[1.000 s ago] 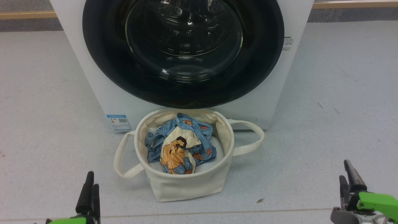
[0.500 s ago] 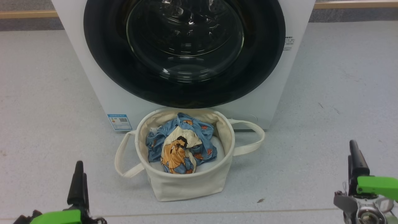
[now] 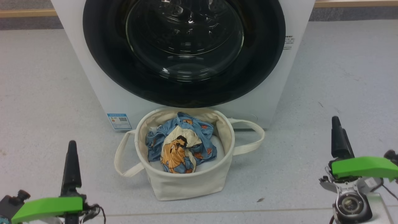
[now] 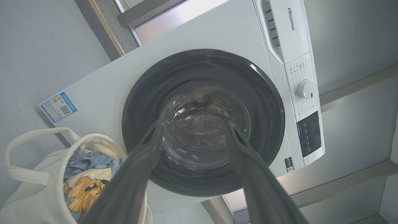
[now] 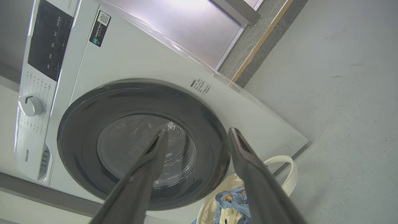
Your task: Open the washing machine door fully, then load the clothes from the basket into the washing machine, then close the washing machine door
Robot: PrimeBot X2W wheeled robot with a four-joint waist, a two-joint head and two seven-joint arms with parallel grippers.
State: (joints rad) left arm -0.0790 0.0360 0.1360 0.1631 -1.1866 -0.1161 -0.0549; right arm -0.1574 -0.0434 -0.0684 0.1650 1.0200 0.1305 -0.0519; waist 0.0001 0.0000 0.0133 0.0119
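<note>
The white washing machine (image 3: 93, 87) faces me, and its door (image 3: 102, 62), a black rim around clear glass, lies shut against its front. The cream basket (image 3: 186, 186) stands on the floor right before it, holding the light-blue printed clothes (image 3: 178, 146). My left gripper (image 3: 72, 143) is at the lower left, well left of the basket, open and empty. My right gripper (image 3: 335, 120) is at the lower right, apart from the basket's right handle, also open and empty. Both wrist views look between spread fingers, the left gripper (image 4: 196, 124) and the right gripper (image 5: 198, 131), at the shut door (image 4: 264, 102) (image 5: 77, 124).
A white pad (image 3: 218, 150) lies under the clothes in the basket. A blue label (image 3: 118, 121) sits low on the washer's front. The dial (image 4: 306, 89) and control panel are at the machine's top. Grey floor spreads on both sides, with a wooden strip (image 3: 28, 14) along the back wall.
Both grippers have moved up the head view, so more of each shows: the left drifted slightly leftward, the right up and a little left. Basket, clothes and door have not moved.
</note>
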